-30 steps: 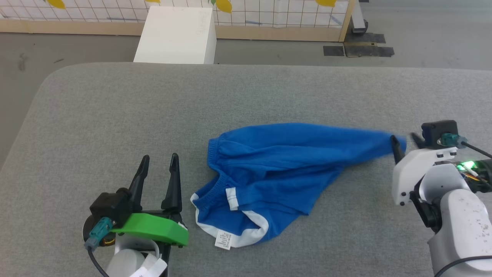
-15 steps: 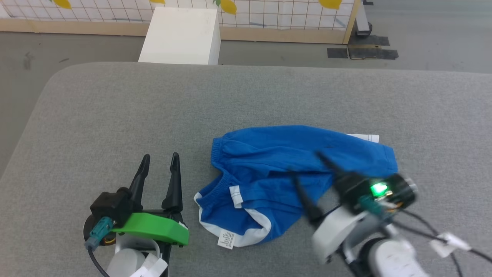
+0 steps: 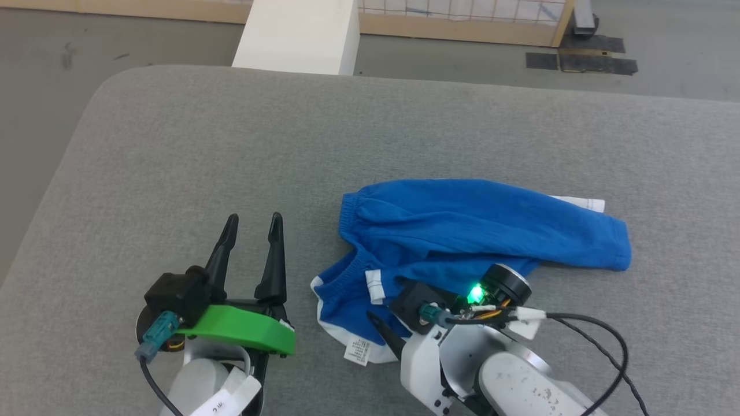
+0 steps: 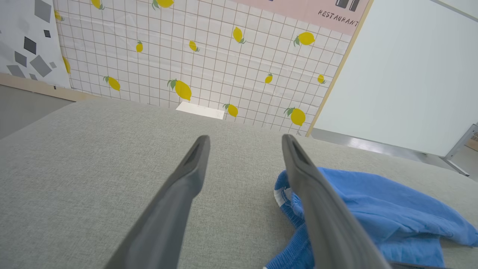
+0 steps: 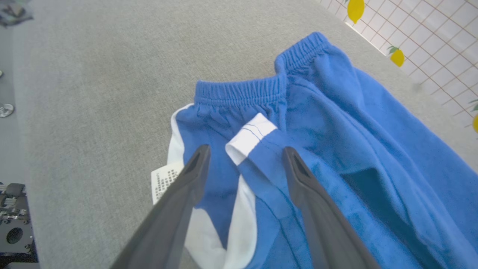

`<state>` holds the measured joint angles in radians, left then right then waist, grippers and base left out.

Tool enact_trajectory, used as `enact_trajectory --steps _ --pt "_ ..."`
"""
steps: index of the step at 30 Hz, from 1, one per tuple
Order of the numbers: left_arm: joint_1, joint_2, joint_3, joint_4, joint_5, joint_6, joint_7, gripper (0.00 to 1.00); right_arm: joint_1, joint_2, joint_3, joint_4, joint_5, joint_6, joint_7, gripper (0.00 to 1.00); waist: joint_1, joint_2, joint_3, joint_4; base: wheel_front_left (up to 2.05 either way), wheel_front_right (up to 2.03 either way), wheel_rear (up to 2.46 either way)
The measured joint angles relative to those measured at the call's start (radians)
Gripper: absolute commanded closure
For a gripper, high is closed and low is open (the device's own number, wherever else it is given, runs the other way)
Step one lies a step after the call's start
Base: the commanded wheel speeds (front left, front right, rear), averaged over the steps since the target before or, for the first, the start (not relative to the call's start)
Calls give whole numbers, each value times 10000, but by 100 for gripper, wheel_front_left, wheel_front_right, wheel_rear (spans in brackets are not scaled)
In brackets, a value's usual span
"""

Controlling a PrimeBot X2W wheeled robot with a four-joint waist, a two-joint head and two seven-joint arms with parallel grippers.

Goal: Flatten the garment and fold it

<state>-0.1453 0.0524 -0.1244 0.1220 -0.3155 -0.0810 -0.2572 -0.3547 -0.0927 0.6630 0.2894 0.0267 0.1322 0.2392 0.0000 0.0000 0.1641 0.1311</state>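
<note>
The garment, bright blue shorts with white trim, lies crumpled across the middle of the grey table. Its elastic waistband faces left, the white trim and a small white label point toward me, and one leg stretches to the right. My right gripper hovers open over the near waistband end. In the right wrist view its fingers straddle a white tab on the garment, holding nothing. My left gripper hovers open above the table, left of the garment. In the left wrist view the garment lies to its right.
A white box stands on the floor behind the table's far edge. A lemon-patterned grid wall panel rises further back. The table's rounded left corner is near the far left. My right arm's cable trails over the table.
My right gripper opened and let go of the garment's right end, then swung left to the near waistband end. The released leg has settled flat. The head camera tilted, shifting the whole picture.
</note>
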Motion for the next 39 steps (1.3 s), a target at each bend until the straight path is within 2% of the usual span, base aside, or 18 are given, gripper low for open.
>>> enact_trajectory --steps 2,3,4,8,11,16,23,28,29,30,34,39 --pt "-3 0 -29 -2 -140 35 0 0 -167 21 113 376 19 0 226 65 0 0 47 113 0 0 0" --pt "-3 0 -29 -6 -178 38 0 0 -217 35 128 483 31 0 249 90 0 0 67 159 0 0 0" --pt "-3 0 -27 -6 -188 38 0 0 -252 54 121 546 44 2 244 100 0 0 84 190 0 0 0" --pt "-2 0 8 6 -198 40 0 0 -323 127 -288 665 86 2 142 100 0 0 107 243 0 0 0" --pt "9 0 67 15 -199 44 0 0 -151 148 -1034 508 84 2 54 100 0 0 23 195 0 0 0" --pt "63 0 157 50 -196 71 0 0 1191 134 -3187 -512 -84 2 274 100 0 0 -206 15 0 0 0" --pt "235 0 318 73 -150 59 0 0 3004 111 -6303 -2242 -951 0 1064 100 0 0 -427 -468 0 0 0" --pt "235 0 332 115 -98 13 0 0 3414 242 -7687 -2518 -1267 2 1290 100 0 0 -507 -792 0 0 0" --pt "235 0 313 142 -98 2 0 0 3449 291 -7956 -2512 -1260 2 1306 45 0 0 -522 -845 0 0 0" --pt "234 0 297 165 -98 -31 0 0 3474 332 -8157 -2502 -1246 0 1313 0 0 0 -541 -886 0 0 0" --pt "243 0 267 280 -84 -77 0 0 3593 385 -8721 -2598 -1074 0 966 0 0 0 -687 -962 0 0 0" --pt "360 23 71 426 301 -242 0 0 3900 389 -8792 -2978 -625 0 -368 0 0 0 -896 -1015 0 0 0"
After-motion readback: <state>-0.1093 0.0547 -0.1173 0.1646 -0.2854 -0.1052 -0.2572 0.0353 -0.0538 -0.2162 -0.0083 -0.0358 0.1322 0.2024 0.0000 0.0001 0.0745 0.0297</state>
